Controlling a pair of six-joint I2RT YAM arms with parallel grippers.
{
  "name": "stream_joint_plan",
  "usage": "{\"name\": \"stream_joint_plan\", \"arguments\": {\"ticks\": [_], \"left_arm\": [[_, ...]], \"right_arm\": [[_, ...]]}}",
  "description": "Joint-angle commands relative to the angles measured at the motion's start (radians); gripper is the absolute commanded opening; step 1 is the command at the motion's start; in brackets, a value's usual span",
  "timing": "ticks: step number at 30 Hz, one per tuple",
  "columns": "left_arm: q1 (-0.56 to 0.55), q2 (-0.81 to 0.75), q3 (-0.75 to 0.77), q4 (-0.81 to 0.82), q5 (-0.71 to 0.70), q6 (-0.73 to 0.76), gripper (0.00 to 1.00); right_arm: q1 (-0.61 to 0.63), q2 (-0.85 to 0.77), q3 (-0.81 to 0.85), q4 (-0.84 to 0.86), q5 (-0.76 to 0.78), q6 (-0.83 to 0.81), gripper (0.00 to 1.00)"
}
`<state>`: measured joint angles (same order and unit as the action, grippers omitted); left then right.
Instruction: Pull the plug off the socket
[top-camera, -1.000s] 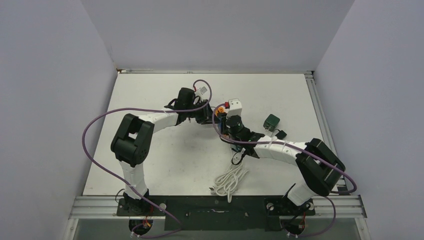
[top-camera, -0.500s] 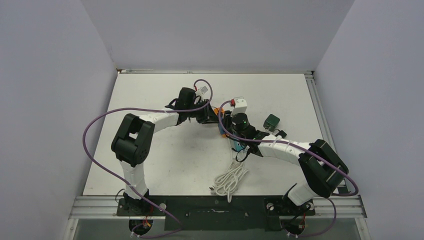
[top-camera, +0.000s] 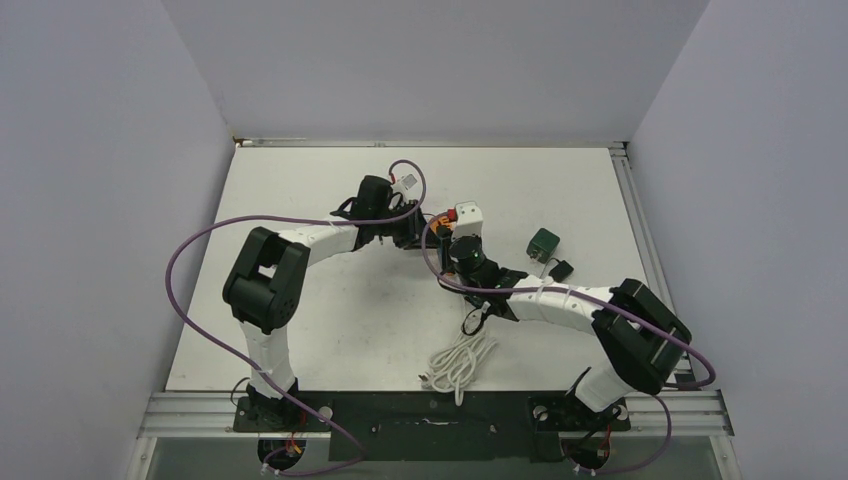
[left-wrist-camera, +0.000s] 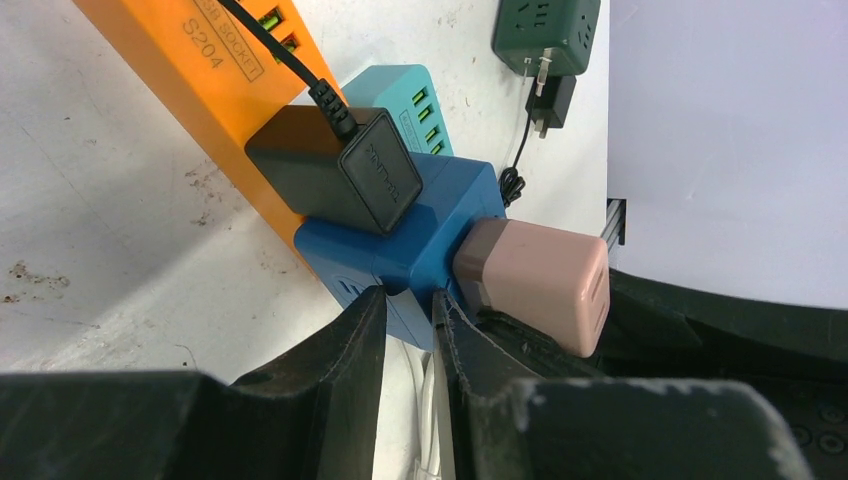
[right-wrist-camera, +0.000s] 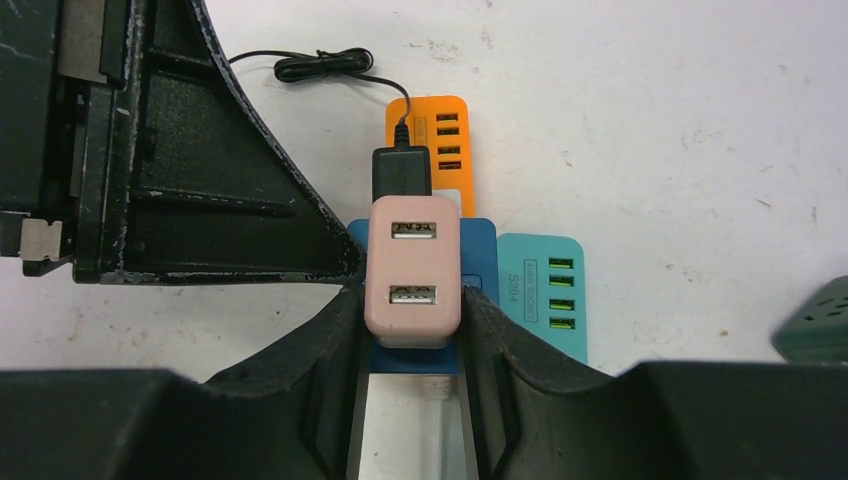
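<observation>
The plug (left-wrist-camera: 430, 240) is a pale pinkish block (right-wrist-camera: 413, 270) on top of a blue cube socket. The cube sits at the end of the orange socket (left-wrist-camera: 190, 70), against the strip. My left gripper (left-wrist-camera: 408, 298) is shut on the blue body's lower edge, pinching a thin ridge. My right gripper (right-wrist-camera: 412, 292) is shut on the pinkish top, one finger on each side. From above, both wrists meet at mid-table and cover most of the plug; only a bit of the orange socket (top-camera: 437, 222) shows there.
A black adapter (left-wrist-camera: 330, 165) on a thin black wire is stuck on the blue cube's side. A teal power strip (right-wrist-camera: 545, 290) lies next to the socket. A dark green cube (top-camera: 544, 242) with a small black block (top-camera: 562, 268) sits to the right. A coiled white cable (top-camera: 460, 360) lies nearer the bases.
The right wrist swung a little to the right half a second ago and has come back left toward the left wrist. The left arm has stayed put, both grips unchanged.
</observation>
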<state>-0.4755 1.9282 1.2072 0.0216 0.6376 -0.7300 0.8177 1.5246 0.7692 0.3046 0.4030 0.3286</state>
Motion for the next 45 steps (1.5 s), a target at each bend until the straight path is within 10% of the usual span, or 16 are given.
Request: {"name": "stream_joint_plan", "arguments": {"ticks": [1,27,45], "left_arm": [[-0.018,0.077,-0.041,-0.175,-0.098,0.064,0.18],[-0.023,0.08,-0.038,-0.181,-0.104,0.07,0.18],[-0.025,0.083,-0.035,-0.186,-0.105,0.073,0.18]], "right_arm": [[0.071,0.024,0.057,0.005,0.147,-0.07,0.05],[-0.099,-0.061,-0.029,0.065,-0.135,0.096,0.05],[0.015,-0.054,0.003,0.038,0.073,-0.023,0.05]]}}
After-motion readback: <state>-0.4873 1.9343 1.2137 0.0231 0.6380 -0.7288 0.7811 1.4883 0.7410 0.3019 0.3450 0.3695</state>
